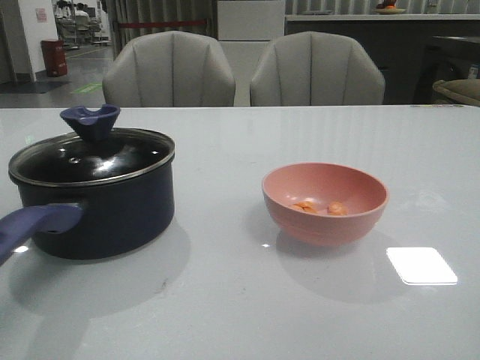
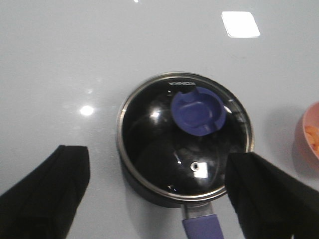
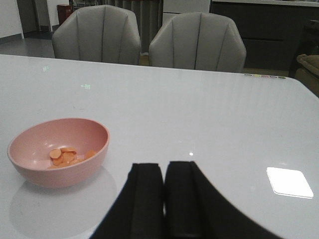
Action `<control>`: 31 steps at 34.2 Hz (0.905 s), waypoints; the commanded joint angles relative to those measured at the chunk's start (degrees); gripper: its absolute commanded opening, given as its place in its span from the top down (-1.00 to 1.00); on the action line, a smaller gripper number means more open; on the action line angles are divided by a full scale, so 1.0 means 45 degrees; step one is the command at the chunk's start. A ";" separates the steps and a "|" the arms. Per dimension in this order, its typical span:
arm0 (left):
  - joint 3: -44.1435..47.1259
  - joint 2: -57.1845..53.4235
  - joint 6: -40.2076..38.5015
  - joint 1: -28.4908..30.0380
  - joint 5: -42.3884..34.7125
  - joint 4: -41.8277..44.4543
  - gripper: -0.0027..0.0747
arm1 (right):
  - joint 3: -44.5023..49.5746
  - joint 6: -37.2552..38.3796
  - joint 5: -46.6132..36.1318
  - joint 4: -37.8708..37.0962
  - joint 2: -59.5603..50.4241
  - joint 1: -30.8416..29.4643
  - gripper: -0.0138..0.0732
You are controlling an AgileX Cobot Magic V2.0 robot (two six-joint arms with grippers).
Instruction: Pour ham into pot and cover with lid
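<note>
Left tool (image 2: 157, 194) hangs spread wide above the lid (image 2: 184, 137) still covering the pot (image 1: 97, 214), likely to lift it; right tool (image 3: 163, 199) is pressed together, empty, near the bowl (image 3: 60, 152) of ham (image 3: 67, 156) on the counter (image 1: 240, 315).

One pot (image 1: 101, 214), one lid (image 1: 91, 156), one bowl (image 1: 325, 202), two chairs (image 1: 169, 69).
</note>
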 commanded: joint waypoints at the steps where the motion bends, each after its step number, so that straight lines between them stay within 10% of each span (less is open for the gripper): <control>1: -0.1065 0.1004 -0.0065 -0.0712 -0.0940 -0.0248 -0.64 | -0.0066 -0.0030 -0.1066 -0.0162 -0.0261 -0.0009 0.32; 31: -0.7803 0.7994 -0.2474 -0.1375 0.3985 0.1512 -0.64 | -0.0066 -0.0030 -0.1066 -0.0162 -0.0272 -0.0009 0.32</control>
